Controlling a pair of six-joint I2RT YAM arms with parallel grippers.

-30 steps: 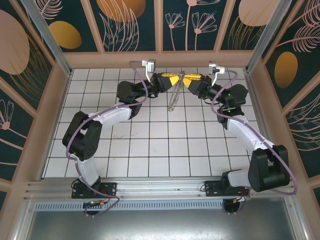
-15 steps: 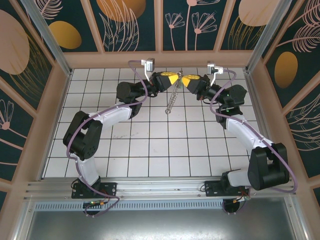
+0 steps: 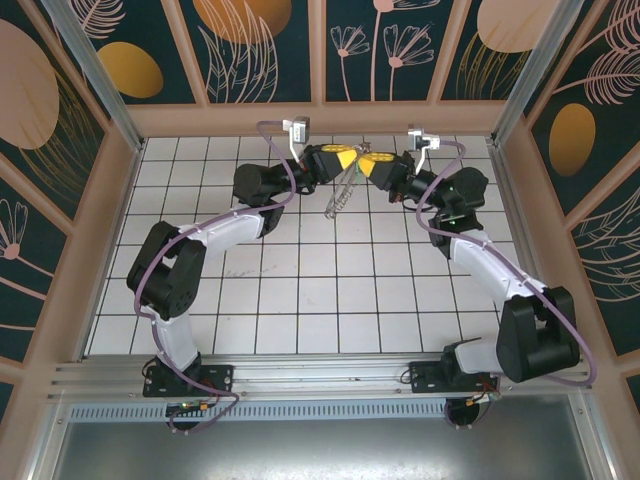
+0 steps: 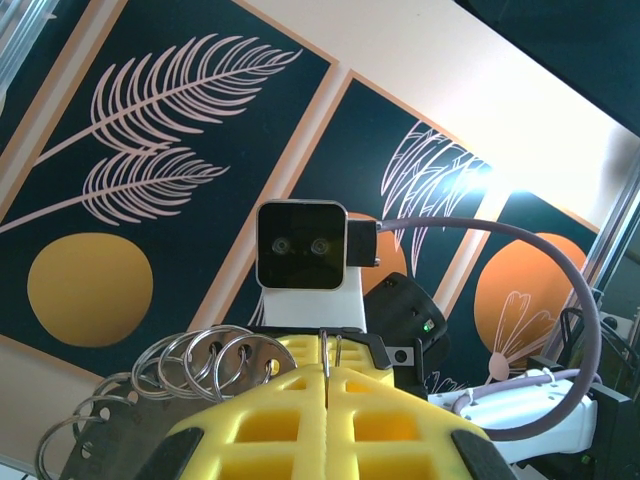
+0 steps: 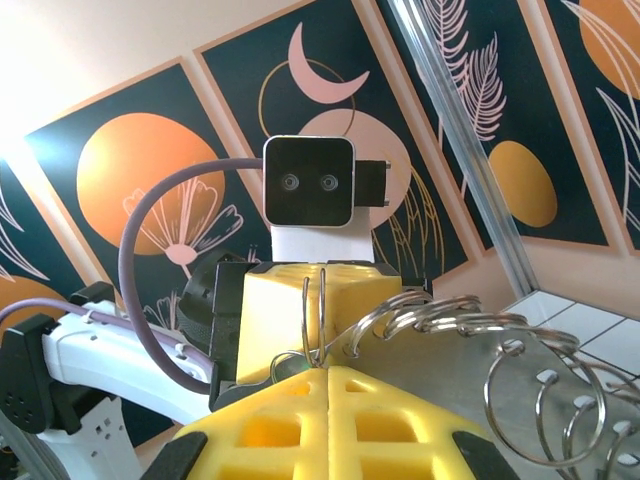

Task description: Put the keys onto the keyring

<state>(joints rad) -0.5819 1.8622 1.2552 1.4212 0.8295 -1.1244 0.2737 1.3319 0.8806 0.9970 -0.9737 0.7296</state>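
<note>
Looks like a robot lab cell. Gridded white worktop [image 3: 320, 300], aluminium rail [image 3: 300, 375], leafy printed wall panels [image 3: 260, 45] all round.

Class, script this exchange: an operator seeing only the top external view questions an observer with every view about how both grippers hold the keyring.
Operator: Is the left gripper actually closed?
Observer: Yes, its yellow fingers meet, pinching thin wire of the keyring.
Operator: And the right gripper?
Observer: Shut on a wire loop too, dangling pieces fanned beside it.
</note>
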